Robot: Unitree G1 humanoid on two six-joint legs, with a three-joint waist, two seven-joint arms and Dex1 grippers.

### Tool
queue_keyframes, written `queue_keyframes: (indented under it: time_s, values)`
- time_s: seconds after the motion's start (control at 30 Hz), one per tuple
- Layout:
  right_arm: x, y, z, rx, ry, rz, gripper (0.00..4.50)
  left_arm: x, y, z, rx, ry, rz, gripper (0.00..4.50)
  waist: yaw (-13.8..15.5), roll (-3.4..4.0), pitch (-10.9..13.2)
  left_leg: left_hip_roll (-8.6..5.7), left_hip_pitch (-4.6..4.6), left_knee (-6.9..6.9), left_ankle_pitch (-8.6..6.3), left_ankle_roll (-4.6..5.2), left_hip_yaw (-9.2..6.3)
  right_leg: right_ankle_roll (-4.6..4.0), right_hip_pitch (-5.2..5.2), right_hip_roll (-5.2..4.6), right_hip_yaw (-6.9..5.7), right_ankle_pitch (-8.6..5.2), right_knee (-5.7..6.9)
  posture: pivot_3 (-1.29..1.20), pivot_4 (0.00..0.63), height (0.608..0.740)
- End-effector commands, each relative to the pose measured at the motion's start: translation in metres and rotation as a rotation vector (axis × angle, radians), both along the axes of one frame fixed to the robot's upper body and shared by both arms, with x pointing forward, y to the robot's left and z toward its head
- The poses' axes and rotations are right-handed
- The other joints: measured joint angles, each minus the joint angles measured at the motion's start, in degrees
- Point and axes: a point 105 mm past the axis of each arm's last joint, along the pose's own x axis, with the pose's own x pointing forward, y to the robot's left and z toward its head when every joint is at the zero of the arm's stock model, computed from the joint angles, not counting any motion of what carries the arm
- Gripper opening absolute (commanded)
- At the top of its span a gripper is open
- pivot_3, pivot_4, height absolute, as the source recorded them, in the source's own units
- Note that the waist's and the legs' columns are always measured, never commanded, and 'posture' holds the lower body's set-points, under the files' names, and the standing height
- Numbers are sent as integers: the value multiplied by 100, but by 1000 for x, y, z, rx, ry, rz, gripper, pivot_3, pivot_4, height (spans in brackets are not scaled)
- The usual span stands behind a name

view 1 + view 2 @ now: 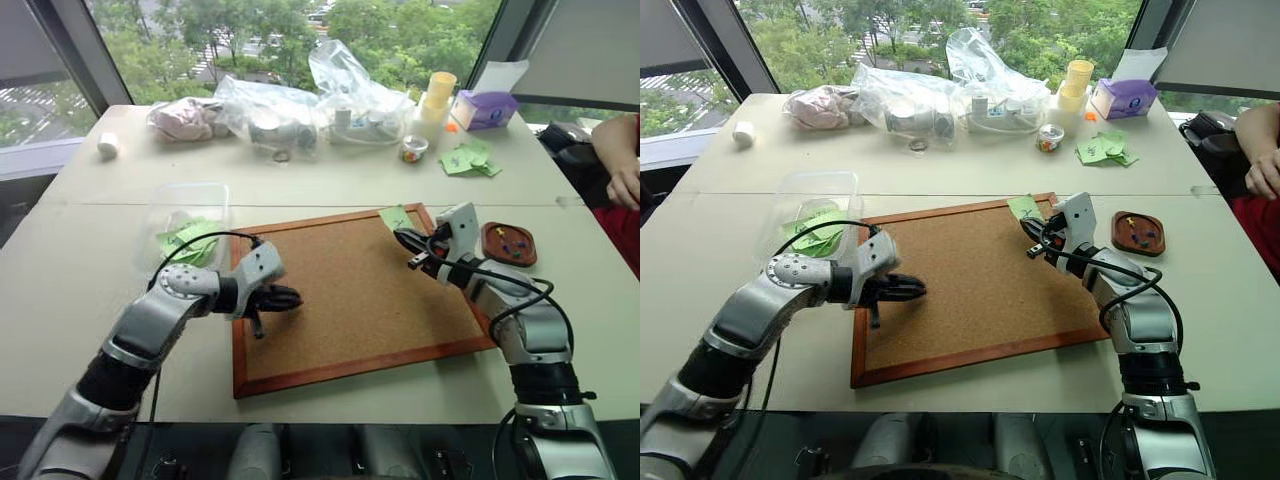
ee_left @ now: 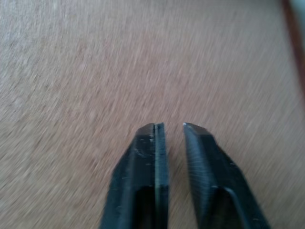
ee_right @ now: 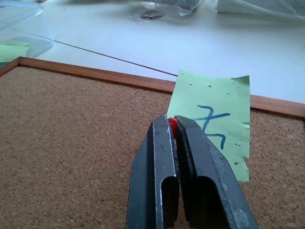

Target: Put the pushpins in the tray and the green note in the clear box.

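The green note [image 3: 217, 114], with a blue scribble, lies on the cork board's [image 1: 350, 290] far right corner, half over the wooden frame. Just above the note's near edge, my right gripper [image 3: 172, 121] is shut on a red pushpin [image 3: 172, 125]. The reddish-brown tray [image 1: 487, 245] sits on the table to the right of the board, with a few pushpins [image 1: 515, 240] in it. The clear box [image 1: 185, 205] stands left of the board and holds green notes. My left gripper [image 2: 174, 126] hovers over the board's left part, slightly open with nothing between its fingers.
Crinkled plastic bags [image 1: 300, 105], yellow cups [image 1: 436, 100], a purple box [image 1: 486, 108] and a heap of green notes [image 1: 468, 158] line the table's far side. A person's arm [image 1: 620, 160] shows at the right edge. A small white roll [image 1: 107, 145] lies far left.
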Motion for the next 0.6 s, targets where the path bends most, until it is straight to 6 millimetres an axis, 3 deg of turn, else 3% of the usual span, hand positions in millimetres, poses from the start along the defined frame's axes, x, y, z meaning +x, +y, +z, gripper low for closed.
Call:
queue_keyframes:
  time_s: [0.03, 0.13, 0.17, 0.3, 0.6]
  values:
    - [-2, -2, 20, -2, -66, 2, 0, 20, 4, 52, -192, -7, 95, 2813, -24, 0, 0, 0, 0, 0, 0, 0, 0, 0, 0, 0, 0, 0, 1, 0, 150, 738]
    - [-2, -2, 22, -9, -72, 12, 0, 51, 1, 60, -319, 148, 254, 4317, -35, 4, -2, 0, 7, -1, 0, 0, -1, 1, 2, 2, 0, 0, 5, 0, 150, 738]
    - [-3, -1, 22, -14, -72, 17, 0, 60, -1, 57, -337, 207, 299, 4469, -41, 3, -2, -1, 7, -1, 0, 0, -1, 1, 2, 3, 0, 0, 4, 0, 150, 738]
    - [-5, 1, 23, -31, -75, 38, 0, 88, -15, 42, -435, 458, 395, 4469, -53, 2, -1, -2, 8, -2, 1, -1, -2, 1, 4, 3, 0, 1, 3, 0, 150, 738]
    - [-16, 13, 29, -74, -91, 106, 0, 100, -78, 15, -509, 688, 280, 4469, -35, 1, 0, -20, 6, -6, 2, -5, 3, 1, 1, 2, -1, 1, -2, 0, 150, 738]
